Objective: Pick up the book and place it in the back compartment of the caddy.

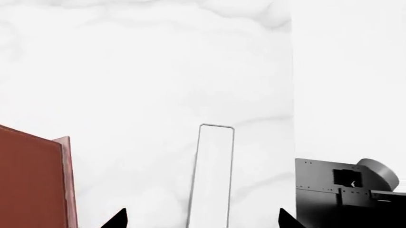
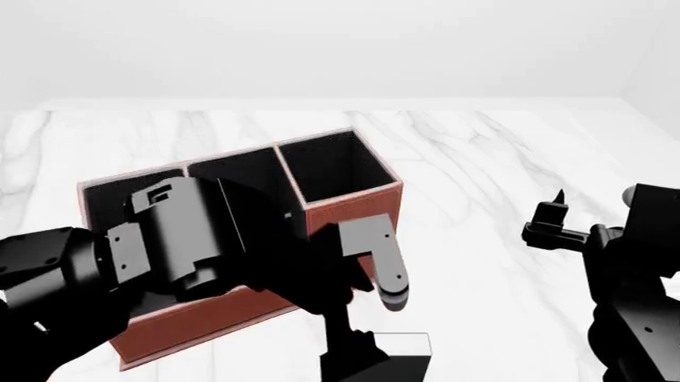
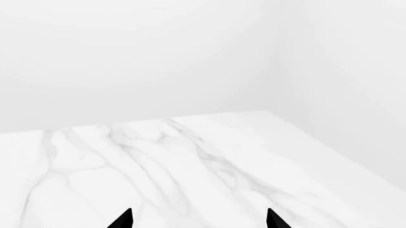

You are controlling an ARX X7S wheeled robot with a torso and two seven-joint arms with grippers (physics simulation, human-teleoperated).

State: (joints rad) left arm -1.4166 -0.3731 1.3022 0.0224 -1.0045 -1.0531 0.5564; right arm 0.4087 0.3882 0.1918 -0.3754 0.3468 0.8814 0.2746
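Note:
The book (image 2: 408, 344) stands at the bottom of the head view, white page edges over a black cover, just in front of the caddy (image 2: 351, 208). In the left wrist view the book (image 1: 213, 175) is a narrow white slab straight ahead between the fingertips. My left gripper (image 1: 203, 221) is open around empty air and hangs over the book (image 2: 372, 322). The caddy's red-brown wall (image 1: 32, 183) is beside it. Black-lined cells (image 2: 242, 177) show behind my left arm; I cannot tell which one is the back compartment. My right gripper (image 3: 198, 221) is open and empty, off to the right (image 2: 555, 219).
White marble tabletop (image 2: 478, 159) stretches to the right of the caddy and behind it. My left arm (image 2: 159, 239) covers the caddy's front half. My own dark body (image 1: 345, 185) shows past the table edge in the left wrist view.

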